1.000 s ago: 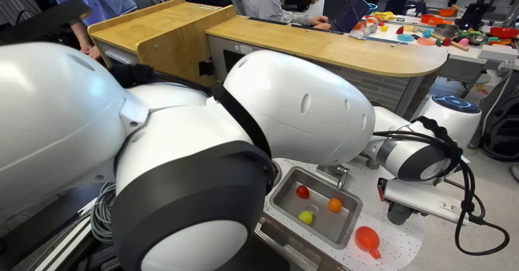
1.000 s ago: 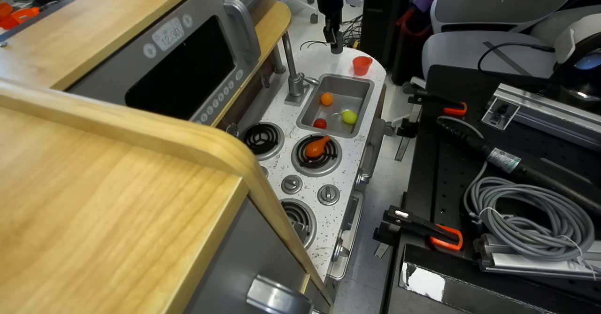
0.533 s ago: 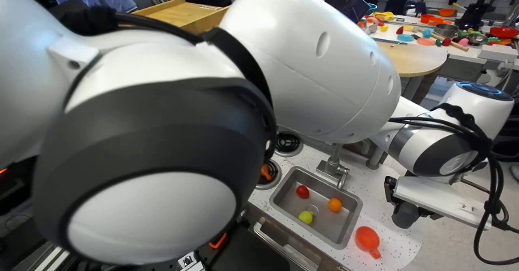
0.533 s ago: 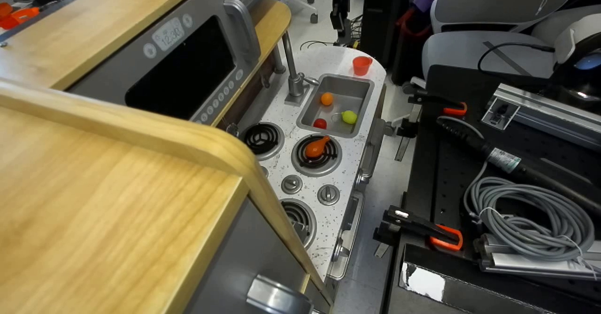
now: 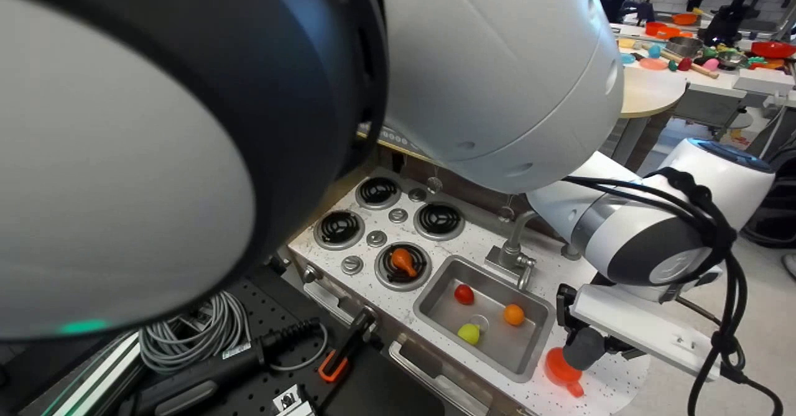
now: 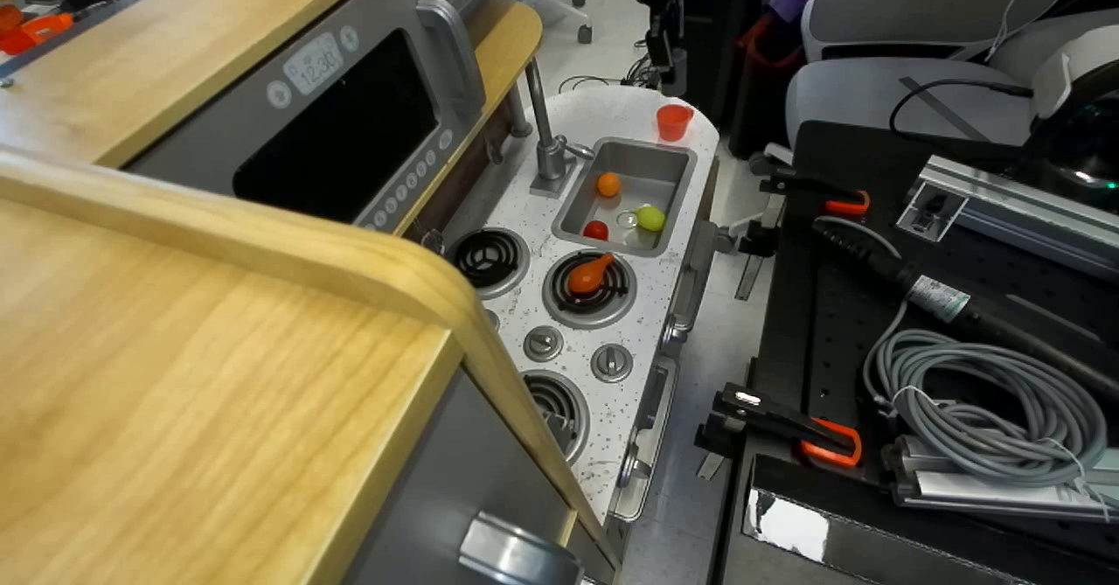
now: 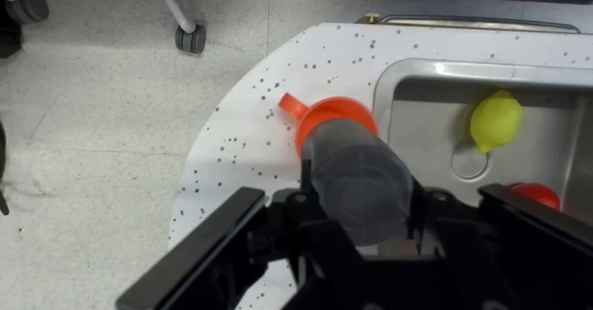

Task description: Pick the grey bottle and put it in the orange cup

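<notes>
The grey bottle [image 7: 361, 185] is held between the two fingers of my gripper [image 7: 359, 173], which is shut on its sides. The orange cup [image 7: 338, 105] stands upright on the white counter, and the bottle's far end overlaps it in the wrist view. In an exterior view the bottle [image 5: 584, 349] covers part of the cup [image 5: 558, 366]. In an exterior view the bottle [image 6: 673, 76] shows just above the cup [image 6: 673, 123], apart from it. Whether it is centred over the cup I cannot tell. The cup's inside is partly hidden by the bottle.
The metal sink [image 5: 429, 298] beside the cup holds a red fruit [image 5: 464, 294], a yellow lemon [image 5: 469, 334] and an orange fruit [image 5: 513, 314]. A faucet [image 5: 511, 255] stands behind it. An orange pear-shaped thing [image 6: 591, 275] lies on a stove burner. The counter's rounded edge is near the cup.
The arm has swung, and my gripper has carried the bottle from beside the cup to over or near it. The bottle stays gripped. The cup and fruits have not moved.
</notes>
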